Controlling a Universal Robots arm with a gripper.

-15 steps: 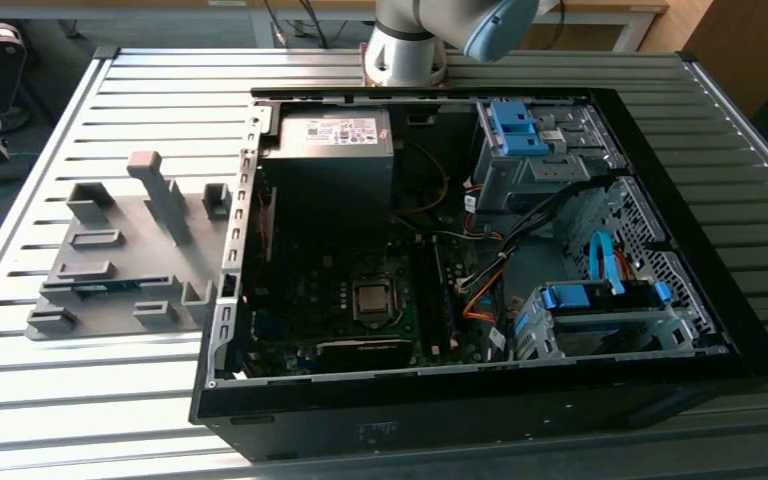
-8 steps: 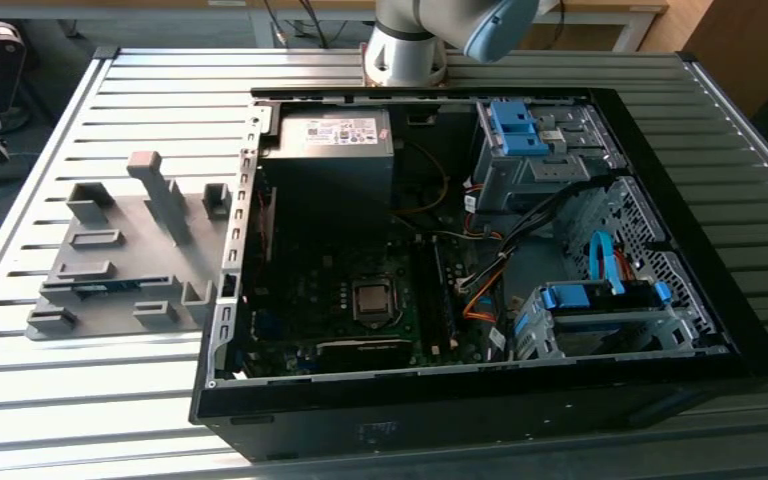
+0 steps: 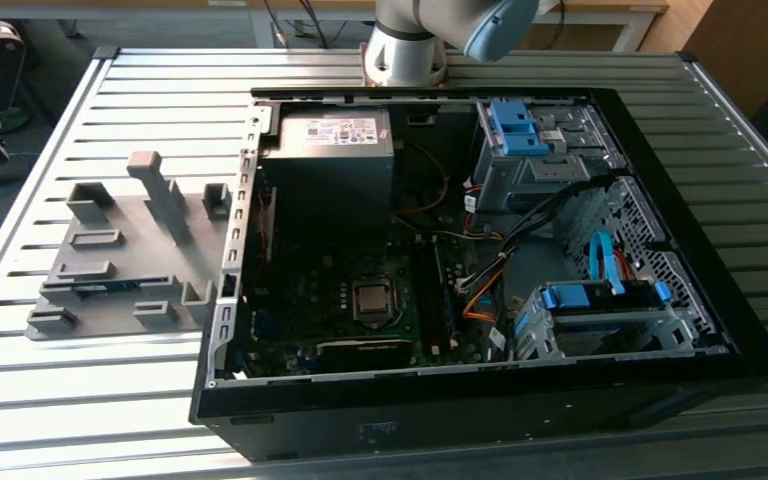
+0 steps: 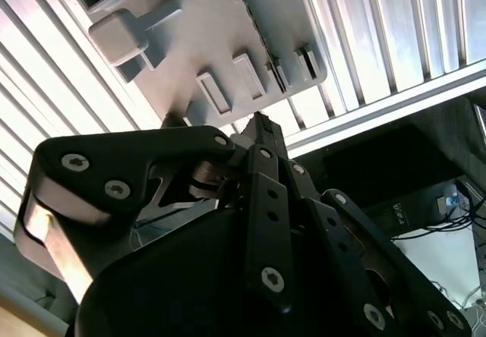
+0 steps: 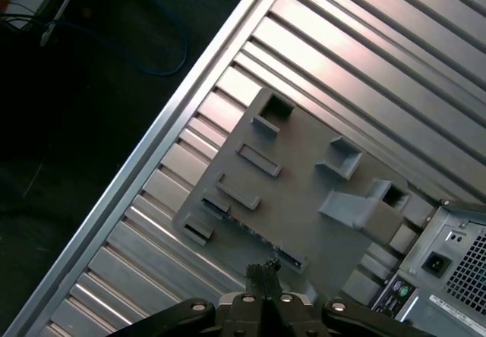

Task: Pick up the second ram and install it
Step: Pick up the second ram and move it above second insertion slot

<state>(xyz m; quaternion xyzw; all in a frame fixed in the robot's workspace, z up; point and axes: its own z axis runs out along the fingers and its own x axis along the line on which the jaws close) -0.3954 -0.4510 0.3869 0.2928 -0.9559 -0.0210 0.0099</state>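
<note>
**Claw point(image 5: 266, 270) shut and empty over the fixture point(image 5: 304, 193); second ram point(image 3: 91, 288) not yet lifted**

In both wrist views the claw's fingertips point(image 4: 260, 124) sit pressed together with nothing between them. It hangs above the left side of the grey fixture, well away from the open computer case point(image 5: 456, 261).

In the exterior view the second ram shows as a thin blue-green strip lying low in the fixture. It is on the side toward that view's left and well apart from the motherboard point(image 3: 317, 300). The dark line along the fixture's edge under the fingertips in the first wrist view is probably the same stick, though the angle is too shallow to be sure.

The step in hand looks like the approach for the pick. To do it well:

- Open the fingers before the claw drops.
- Square the claw across the stick's thin faces at about mid-length.
- Keep clear of the upright blocks point(image 3: 157, 195).
- Draw the stick straight out of its slot so the board neither twists nor scrapes.
</note>
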